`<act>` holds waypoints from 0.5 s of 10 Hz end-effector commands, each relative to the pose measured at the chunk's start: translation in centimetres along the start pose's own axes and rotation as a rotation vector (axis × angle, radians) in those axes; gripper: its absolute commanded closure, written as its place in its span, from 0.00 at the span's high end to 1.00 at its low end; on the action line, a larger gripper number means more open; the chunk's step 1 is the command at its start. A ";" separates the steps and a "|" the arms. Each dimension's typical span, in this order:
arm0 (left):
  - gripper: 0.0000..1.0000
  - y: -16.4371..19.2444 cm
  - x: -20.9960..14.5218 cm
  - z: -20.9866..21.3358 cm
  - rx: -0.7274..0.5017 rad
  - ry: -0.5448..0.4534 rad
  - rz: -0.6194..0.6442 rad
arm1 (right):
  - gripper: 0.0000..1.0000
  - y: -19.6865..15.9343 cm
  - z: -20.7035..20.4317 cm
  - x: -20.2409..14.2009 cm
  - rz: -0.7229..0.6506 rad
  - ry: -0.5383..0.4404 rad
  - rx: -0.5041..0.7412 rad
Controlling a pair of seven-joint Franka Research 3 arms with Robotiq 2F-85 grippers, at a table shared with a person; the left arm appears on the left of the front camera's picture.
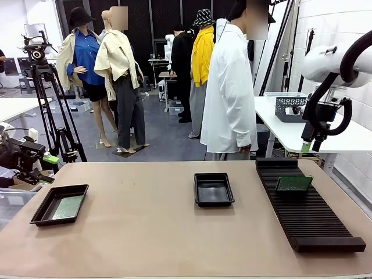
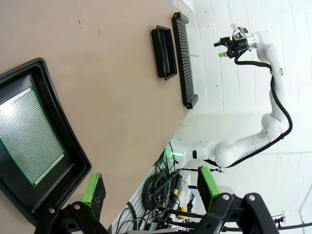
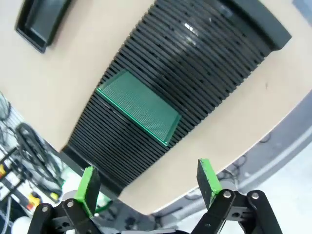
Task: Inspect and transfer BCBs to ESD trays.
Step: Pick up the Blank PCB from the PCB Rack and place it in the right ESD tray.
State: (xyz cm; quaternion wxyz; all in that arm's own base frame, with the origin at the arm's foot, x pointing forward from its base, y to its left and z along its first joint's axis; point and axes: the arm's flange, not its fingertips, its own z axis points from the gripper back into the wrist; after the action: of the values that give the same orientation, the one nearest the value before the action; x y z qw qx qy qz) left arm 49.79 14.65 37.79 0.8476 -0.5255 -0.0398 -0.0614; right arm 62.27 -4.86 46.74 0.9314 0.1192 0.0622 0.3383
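Right jaws: spread apart, gripping nothing, poised above the ribbed black rack (image 3: pixel 204 73) at the right of the surface (image 1: pixel 145 232), over a green BCB (image 3: pixel 139 107) leaning in its far slots. Left jaws: likewise apart, just beside the left ESD tray (image 2: pixel 73 146), in which a second BCB (image 2: pixel 29 136) lies flat. Middle ESD tray (image 1: pixel 214 203): bare black floor. A person (image 1: pixel 229 93) stands at the far edge.
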 end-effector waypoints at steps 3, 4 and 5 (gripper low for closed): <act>1.00 -0.2 -0.1 0.1 0.004 -0.004 0.007 | 1.00 1.5 -2.4 1.2 0.210 -0.015 -0.260; 1.00 -0.2 -0.1 0.1 0.004 -0.004 0.007 | 1.00 2.3 -3.0 1.7 0.263 -0.028 -0.332; 1.00 -0.2 -0.1 0.1 0.004 -0.004 0.007 | 1.00 3.0 -3.6 2.1 0.323 -0.020 -0.353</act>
State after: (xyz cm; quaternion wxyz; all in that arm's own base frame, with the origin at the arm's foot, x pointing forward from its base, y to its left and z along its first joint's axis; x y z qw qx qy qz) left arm 49.79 14.64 37.79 0.8476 -0.5255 -0.0397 -0.0614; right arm 63.54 -0.88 45.25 0.8852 -0.0146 -0.0094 0.4649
